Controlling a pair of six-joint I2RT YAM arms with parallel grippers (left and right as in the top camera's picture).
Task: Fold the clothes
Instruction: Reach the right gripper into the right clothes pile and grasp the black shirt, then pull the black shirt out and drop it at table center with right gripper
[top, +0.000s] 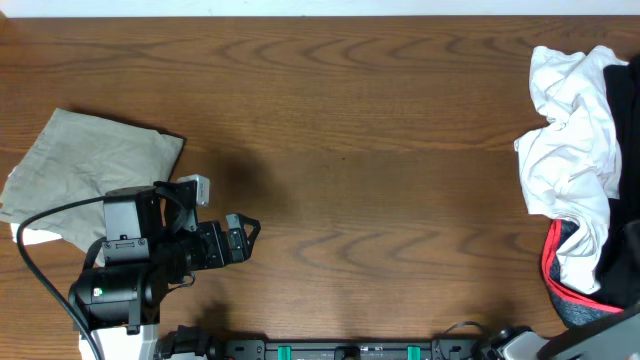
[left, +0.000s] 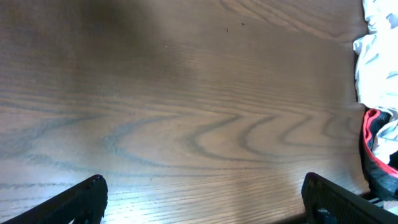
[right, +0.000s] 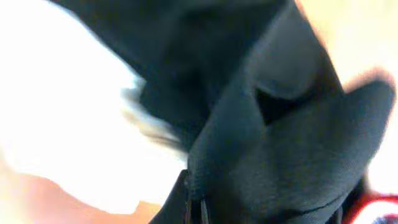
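Black soft shirt fabric (right: 261, 149) sits pinched in the fully closed jaws of our right gripper (right: 194, 208), while our left gripper (left: 208, 205) hangs wide open and empty, crumpled white cloth (left: 376, 56) lying right of its jaws.

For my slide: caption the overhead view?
Open left tool beside a khaki garment; white, black and red clothes heaped at right.

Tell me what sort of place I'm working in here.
Probably a robot test bench for laundry folding: bare wooden table, rumpled clothes pile at its right edge, khaki garment laid flat on the left.
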